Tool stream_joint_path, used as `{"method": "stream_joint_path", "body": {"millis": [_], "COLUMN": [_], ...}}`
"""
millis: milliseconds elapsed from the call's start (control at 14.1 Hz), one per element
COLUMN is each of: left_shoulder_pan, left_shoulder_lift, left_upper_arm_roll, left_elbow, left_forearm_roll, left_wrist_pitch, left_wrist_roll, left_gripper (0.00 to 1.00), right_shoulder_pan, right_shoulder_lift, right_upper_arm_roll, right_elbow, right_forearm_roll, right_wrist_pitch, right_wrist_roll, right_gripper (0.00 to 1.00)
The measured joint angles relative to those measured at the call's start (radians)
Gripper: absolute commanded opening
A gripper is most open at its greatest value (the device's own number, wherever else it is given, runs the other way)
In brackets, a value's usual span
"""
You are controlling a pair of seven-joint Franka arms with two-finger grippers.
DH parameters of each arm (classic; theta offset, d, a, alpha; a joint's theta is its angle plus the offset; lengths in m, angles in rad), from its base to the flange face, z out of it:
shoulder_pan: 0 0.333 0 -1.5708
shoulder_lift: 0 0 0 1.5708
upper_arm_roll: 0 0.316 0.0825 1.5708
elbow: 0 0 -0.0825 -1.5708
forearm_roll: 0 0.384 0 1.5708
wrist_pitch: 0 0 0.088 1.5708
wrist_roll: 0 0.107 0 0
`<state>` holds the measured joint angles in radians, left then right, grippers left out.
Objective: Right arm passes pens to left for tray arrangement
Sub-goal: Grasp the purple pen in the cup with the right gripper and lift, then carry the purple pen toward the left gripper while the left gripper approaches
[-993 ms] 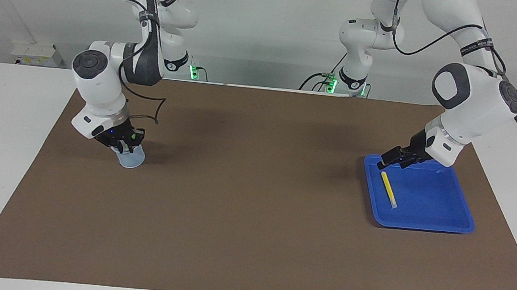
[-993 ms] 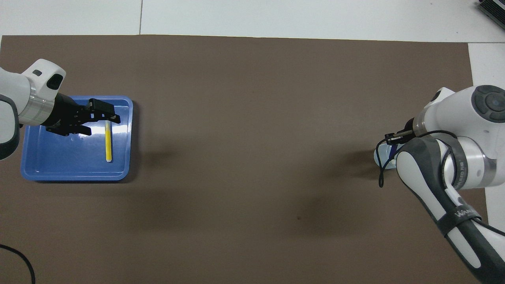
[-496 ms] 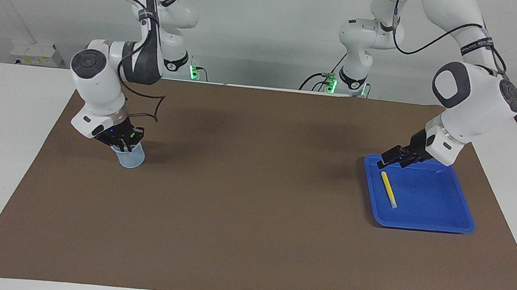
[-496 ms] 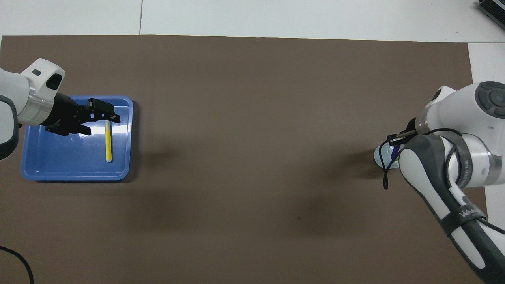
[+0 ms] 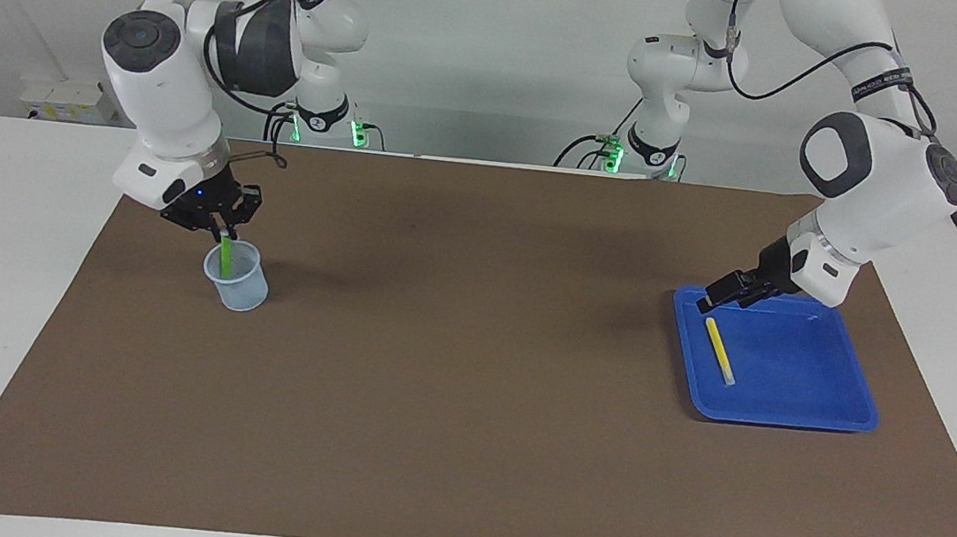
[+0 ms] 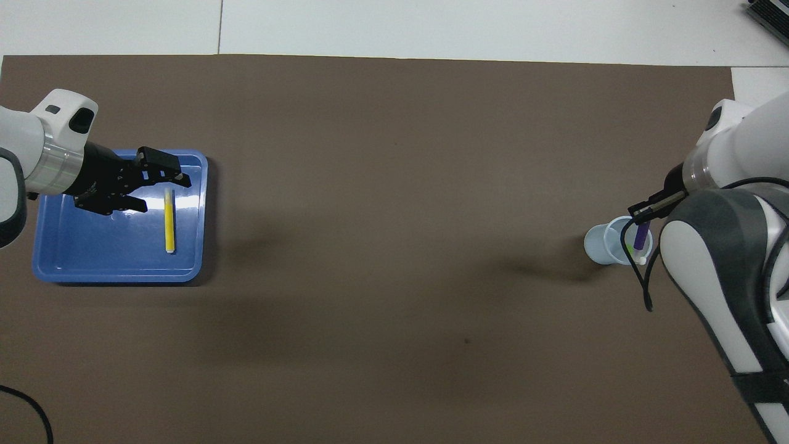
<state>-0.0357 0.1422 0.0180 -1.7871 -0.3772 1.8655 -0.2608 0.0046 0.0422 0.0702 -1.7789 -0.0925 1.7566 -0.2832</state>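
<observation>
The right gripper is pinched shut on the top of the green pen. It is right over the small cup, and the low part of the pen is down inside the cup. The cup stands on the brown mat, near the edge at the right arm's end of the table. From above, a purple pen also shows in the cup.

The yellow pen lies flat in the blue tray, by the tray's rim that faces the middle of the table. The tray sits near the mat's edge at the left arm's end.

The left gripper has its fingers wide open and holds nothing. It hangs over the tray's side that faces the middle of the table and waits.

The pens look light, thin and stiff. They are smooth, so one could slip or swing if it is held only at the tip. I think the left gripper should take the green pen at its free lower half, so both grippers have room.
</observation>
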Motion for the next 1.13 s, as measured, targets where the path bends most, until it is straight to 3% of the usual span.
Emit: {"method": "stream_joint_path", "body": {"millis": [284,567,922,1134], "left_shoulder_pan": [-0.01,-0.024,-0.027,-0.027], "left_shoulder_lift": [-0.005,-0.005,-0.031,-0.052], "left_upper_arm_roll": [-0.013,-0.02,-0.037,-0.037], "left_elbow": [0.052,0.059,0.066,0.066], "left_forearm_roll": [-0.038,-0.041,-0.096,-0.201], "left_wrist_pitch": [-0.058,-0.046,-0.08,-0.085], "left_wrist_roll": [-0.065,-0.072,-0.083,-0.282], "left_gripper": [1.0,1.0,1.0,1.0], "right_shoulder_pan": [0.074,0.08,0.093,0.182], "right_shoulder_lift": [-0.009,-0.009,-0.004,-0.001], "right_upper_arm_roll": [0.011,0.045,0.205,0.227], "right_elbow": [0.06,0.08,0.074,0.026], "right_forearm_roll": [0.091,0.287,0.41,0.448], "right_wrist_pitch": [-0.034,-0.018,0.189,0.44], "right_wrist_roll": [0.026,0.245,0.663,0.878], "right_gripper": [0.0,0.0,0.0,0.0]}}
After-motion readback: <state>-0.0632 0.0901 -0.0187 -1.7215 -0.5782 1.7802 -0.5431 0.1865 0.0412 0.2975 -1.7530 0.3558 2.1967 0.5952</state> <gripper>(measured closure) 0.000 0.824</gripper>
